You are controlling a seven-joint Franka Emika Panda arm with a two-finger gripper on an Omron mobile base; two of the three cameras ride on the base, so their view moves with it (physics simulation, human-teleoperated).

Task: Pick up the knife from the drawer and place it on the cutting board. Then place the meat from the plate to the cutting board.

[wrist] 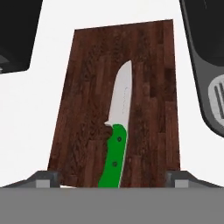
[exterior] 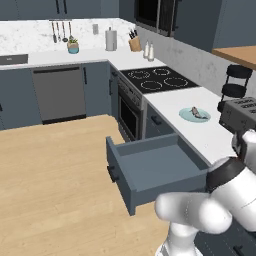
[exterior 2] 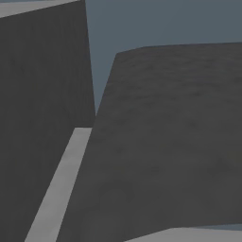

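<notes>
Hand view, nearest first: the gripper (wrist: 111, 179) has its two dark finger tips (wrist: 43, 180) far apart at the bottom edge, one either side of the knife (wrist: 117, 131) — jaws wide open, gripping nothing. The knife lies flat on the cutting board (wrist: 87, 96), between the tips but touching neither. Its green handle, with two small dark rivets, is toward the camera; the pale silvery blade curves to a point away from it, roughly along the board's long axis.

The board is a dark reddish-brown rectangle with plank-like wood grain, resting on a plain white counter (wrist: 48, 87). Crowding it: a dark rounded appliance body (wrist: 205, 65) with a grey slotted part just beside its right edge, and a black block (wrist: 17, 35) near its far left corner. Neither touches the knife.

Left base view, near to far: the white arm with its dark joint occupies the lower right. Past it the drawer (exterior: 150, 167) stands pulled out, slate blue-grey, flat-fronted with a dark bar handle, its interior bare. Further along the white counter sits the plate (exterior: 186, 116) — round, shallow, pale blue-green — with the meat (exterior: 200, 113) lying on it, slim and grey-brown. A dark toaster (exterior: 240, 117) stands just right of the plate. Beyond: a black cooktop (exterior: 157, 79), then a knife block (exterior: 134, 44) at the wall.

Right base view: flat dark grey textured surfaces, unidentifiable.
</notes>
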